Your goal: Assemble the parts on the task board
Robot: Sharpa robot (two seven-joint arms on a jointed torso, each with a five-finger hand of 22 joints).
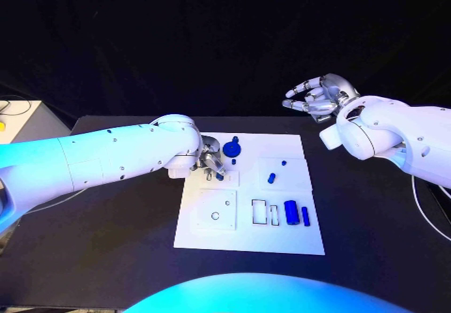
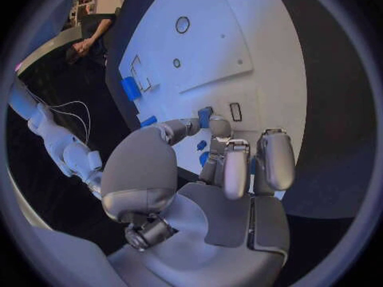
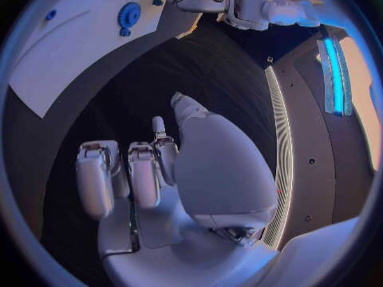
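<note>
The white task board point(image 1: 249, 242) lies mid-table. My left hand point(image 1: 208, 161) is low over its far left part and pinches a small blue part point(image 2: 205, 117) between thumb and a fingertip, close to a narrow slot point(image 2: 235, 111). Beside that hand sits a round blue part point(image 1: 232, 149), which shows as the round blue part point(image 3: 128, 14) in the right wrist view. A small blue peg point(image 1: 270, 177) stands mid-board. Two blue cylinders point(image 1: 297, 213) lie by the rectangular slots point(image 1: 264, 212). My right hand point(image 1: 315, 96) hangs high beyond the board's far right corner, its fingers point(image 3: 142, 172) curled in on nothing.
A white box point(image 1: 19, 120) stands off the table's far left corner. A thin cable point(image 1: 425, 212) runs along the table's right side. Bare black table point(image 1: 376, 222) lies right of the board. A round hole point(image 1: 215, 216) marks the board's near left plate.
</note>
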